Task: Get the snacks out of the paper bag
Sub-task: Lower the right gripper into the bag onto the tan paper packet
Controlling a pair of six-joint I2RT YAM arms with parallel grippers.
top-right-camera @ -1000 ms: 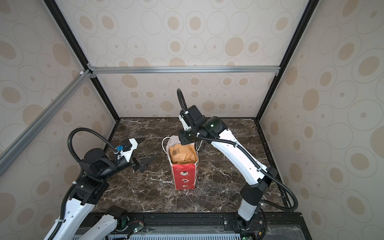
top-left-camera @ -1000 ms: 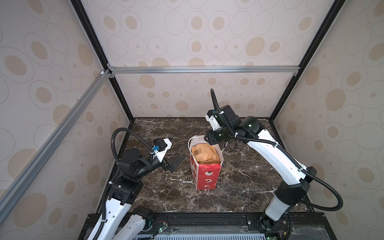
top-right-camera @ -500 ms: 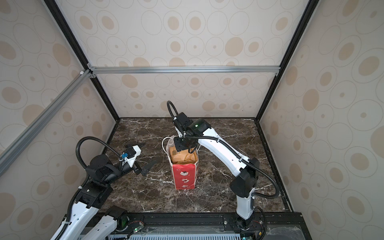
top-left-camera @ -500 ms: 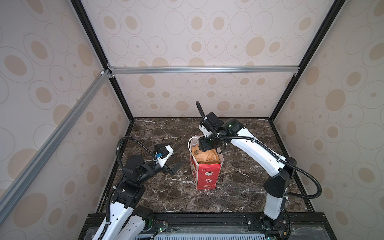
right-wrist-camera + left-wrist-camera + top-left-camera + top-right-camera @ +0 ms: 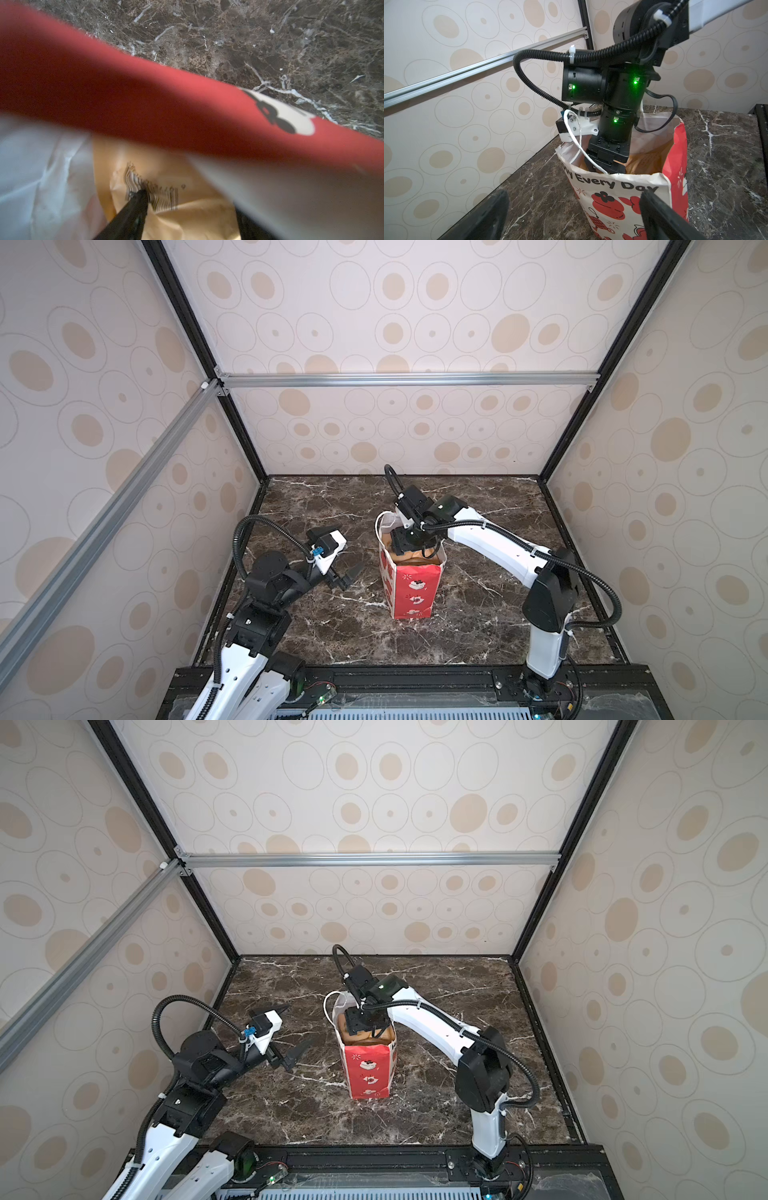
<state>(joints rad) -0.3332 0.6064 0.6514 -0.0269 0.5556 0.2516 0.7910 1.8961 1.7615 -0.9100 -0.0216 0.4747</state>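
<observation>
The red paper bag [image 5: 411,593] [image 5: 370,1073] [image 5: 623,207] stands upright in the middle of the marble table. A tan kraft snack pouch [image 5: 415,559] [image 5: 368,1039] [image 5: 187,216] fills its mouth. My right gripper [image 5: 407,543] [image 5: 360,1021] [image 5: 191,205] reaches down into the bag from the right. Its jaws stand open over the pouch. One fingertip [image 5: 142,195] touches the pouch's barcode. The other snacks are hidden. My left gripper [image 5: 345,552] [image 5: 286,1029] [image 5: 575,216] hovers wide open and empty, left of the bag and facing it.
The bag's white cord handle [image 5: 577,143] loops up beside the right wrist [image 5: 614,126]. Patterned walls and black frame posts [image 5: 245,439] close in the table on three sides. Bare marble [image 5: 478,614] lies around the bag.
The right gripper has dropped into the bag's mouth, and its jaws have spread. The left arm has sunk lower and stays open beside the bag.
</observation>
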